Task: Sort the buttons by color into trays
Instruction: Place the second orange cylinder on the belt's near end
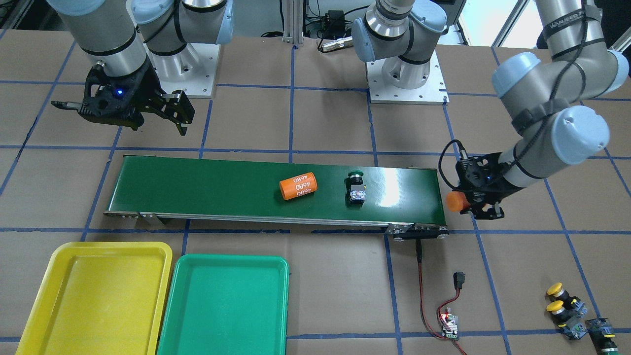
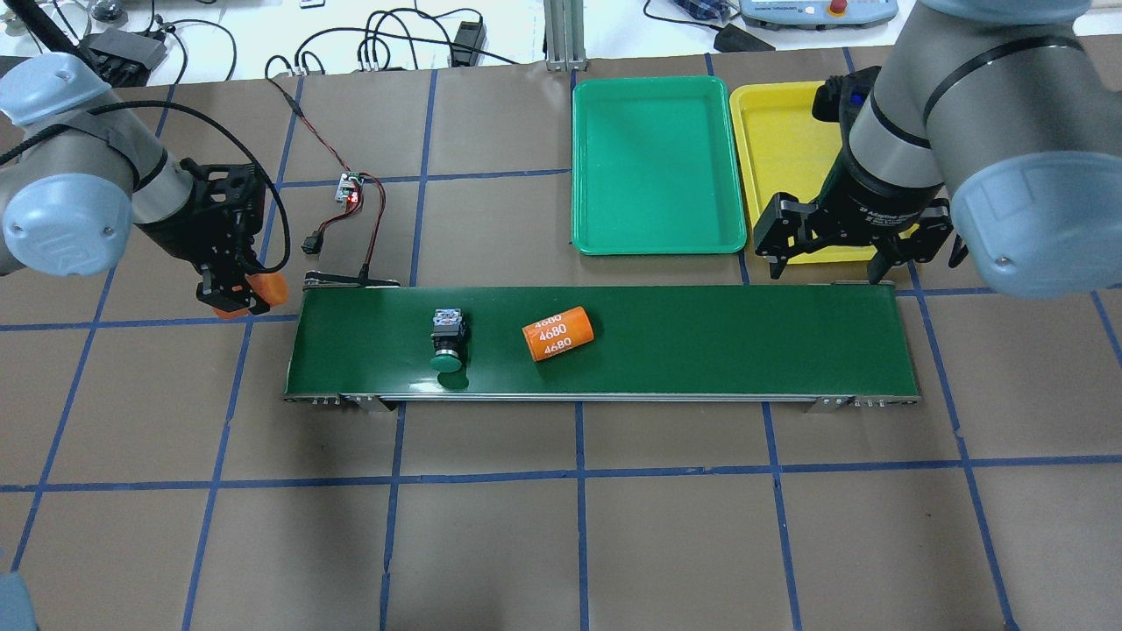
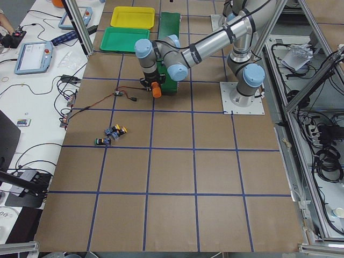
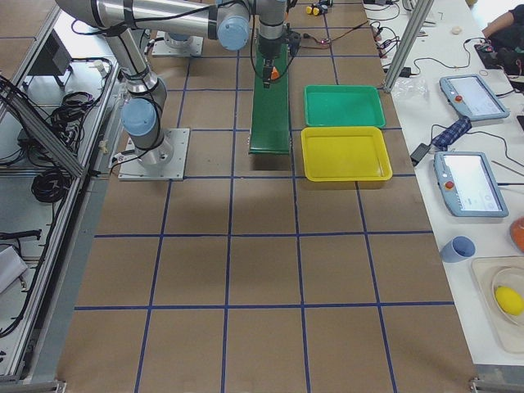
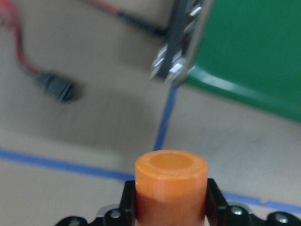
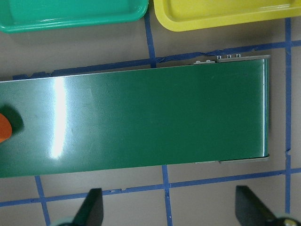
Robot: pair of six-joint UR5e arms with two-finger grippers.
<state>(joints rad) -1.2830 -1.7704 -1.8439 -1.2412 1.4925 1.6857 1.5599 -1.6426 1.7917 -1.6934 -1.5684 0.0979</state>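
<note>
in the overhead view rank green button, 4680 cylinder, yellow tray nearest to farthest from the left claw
1. green button, on the belt, at the end by the left claw.
2. 4680 cylinder, mid-belt.
3. yellow tray, off the belt, far right.
</note>
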